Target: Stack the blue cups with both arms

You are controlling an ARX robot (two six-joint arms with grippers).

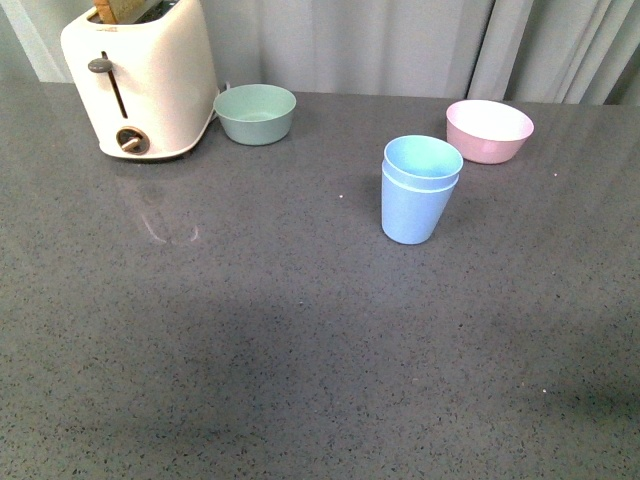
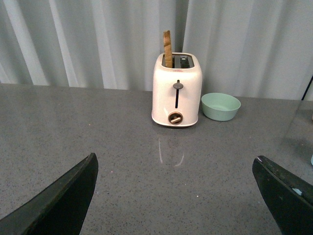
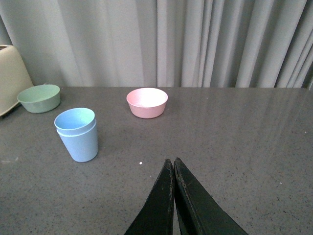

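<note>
on the grey speckled countertop (image 1: 300, 350) you see the two light sky-blue tapered plastic cups (image 1: 418, 190) nested upright, near the pink bowl (image 1: 489, 130). your left gripper (image 2: 176, 196) is spread wide and empty; your right gripper (image 3: 173, 169) is pressed closed, holding nothing.

Nested blue cups (image 3: 77, 134) stand apart from the apparently closed right pincer (image 3: 173, 164).

Pastels on speckled grey

Sky-blue cups (image 1: 418, 190), pale green bowl (image 1: 256, 113), pink bowl (image 1: 489, 131), cream toaster (image 1: 140, 80), seemingly white-flecked grey table (image 1: 300, 350).
</note>
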